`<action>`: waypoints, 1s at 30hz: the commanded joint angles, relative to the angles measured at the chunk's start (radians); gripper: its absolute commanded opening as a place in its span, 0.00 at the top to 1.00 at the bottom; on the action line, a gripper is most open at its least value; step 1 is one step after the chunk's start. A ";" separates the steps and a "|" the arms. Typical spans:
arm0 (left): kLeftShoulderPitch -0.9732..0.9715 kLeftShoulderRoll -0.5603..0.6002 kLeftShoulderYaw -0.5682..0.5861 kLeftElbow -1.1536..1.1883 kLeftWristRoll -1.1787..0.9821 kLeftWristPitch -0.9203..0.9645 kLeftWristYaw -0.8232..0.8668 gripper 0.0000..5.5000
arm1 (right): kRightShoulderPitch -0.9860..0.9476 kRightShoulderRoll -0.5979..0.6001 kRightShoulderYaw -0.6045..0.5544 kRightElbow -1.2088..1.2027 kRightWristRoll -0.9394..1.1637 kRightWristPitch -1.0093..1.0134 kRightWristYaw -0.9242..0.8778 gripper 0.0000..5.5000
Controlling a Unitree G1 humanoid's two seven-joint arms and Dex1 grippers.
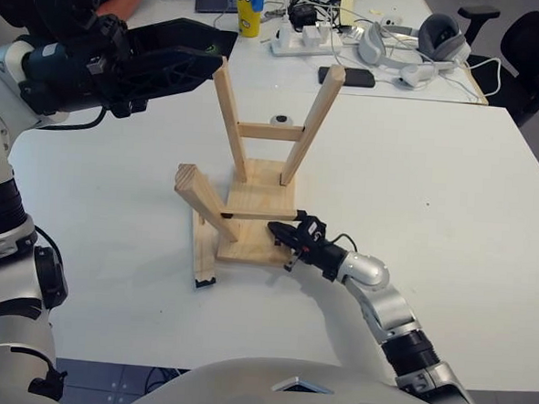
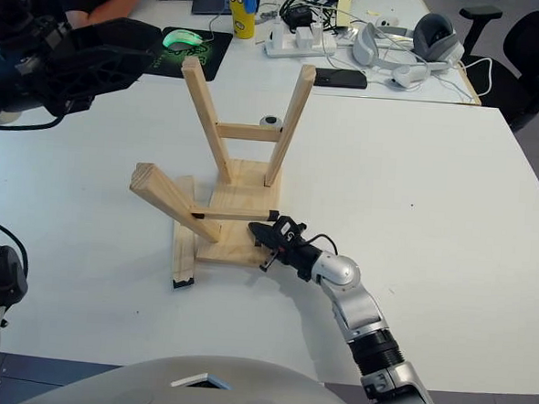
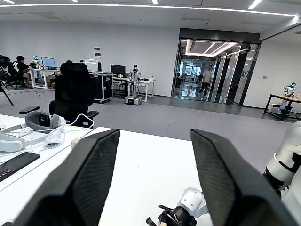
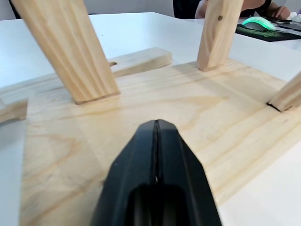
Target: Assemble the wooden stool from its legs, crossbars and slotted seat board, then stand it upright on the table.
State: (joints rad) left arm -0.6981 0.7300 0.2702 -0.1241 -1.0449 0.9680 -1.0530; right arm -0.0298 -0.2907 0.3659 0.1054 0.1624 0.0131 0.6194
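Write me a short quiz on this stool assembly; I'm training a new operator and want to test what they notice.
1. True or false: the right gripper is shut, with its tip over the seat board.
2. Multiple choice: the left gripper is A) clamped on a leg, B) open and empty, held high, C) resting on the seat board.
3. How many legs stand up from the far side of the seat board, joined by a crossbar?
Key: 1 true; 2 B; 3 two.
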 commanded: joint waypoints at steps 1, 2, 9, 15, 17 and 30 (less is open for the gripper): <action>0.020 -0.017 0.018 -0.060 -0.034 0.005 0.055 0.63 | 0.040 -0.027 0.061 0.191 -0.137 0.232 -0.073 1.00; 0.026 -0.015 0.017 -0.066 -0.033 0.001 0.058 0.66 | 0.031 -0.021 0.063 0.207 -0.139 0.236 -0.083 1.00; 0.032 -0.022 -0.008 -0.073 0.012 -0.047 0.060 0.87 | -0.033 -0.031 0.064 0.287 -0.156 0.222 -0.106 1.00; -0.102 -0.083 0.053 -0.080 -0.021 -0.133 0.199 1.00 | -0.049 -0.051 0.069 0.314 -0.151 0.212 -0.084 1.00; -0.229 -0.111 0.094 -0.059 -0.089 -0.153 0.285 1.00 | -0.045 -0.054 0.074 0.313 -0.153 0.212 -0.080 1.00; 0.289 -0.080 -0.270 -0.094 0.231 -0.303 0.066 1.00 | -0.058 -0.056 0.115 0.298 -0.162 0.230 -0.043 1.00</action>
State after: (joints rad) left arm -0.5505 0.6279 0.1347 -0.2298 -0.9693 0.7721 -0.8985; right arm -0.1933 -0.2719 0.4050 0.2399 0.1272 0.0353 0.5645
